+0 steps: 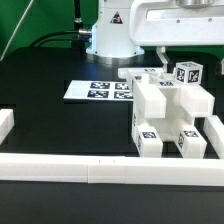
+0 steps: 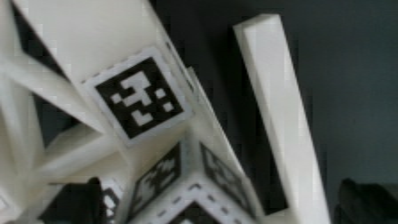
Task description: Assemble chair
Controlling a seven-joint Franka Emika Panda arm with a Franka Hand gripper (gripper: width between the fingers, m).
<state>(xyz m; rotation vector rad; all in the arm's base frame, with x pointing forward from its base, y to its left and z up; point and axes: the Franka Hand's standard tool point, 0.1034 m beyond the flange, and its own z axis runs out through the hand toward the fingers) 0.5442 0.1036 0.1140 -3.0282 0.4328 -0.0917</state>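
Chair pieces (image 1: 168, 115) cluster beside the border bars (image 1: 100, 172), marker board (image 1: 75, 91) nearby, gripper (image 1: 168, 62) released above them.

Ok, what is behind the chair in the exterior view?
Behind the chair, toward the exterior view's left, lie the marker board and the robot's white base. The table strip directly behind is hidden by the chair itself.
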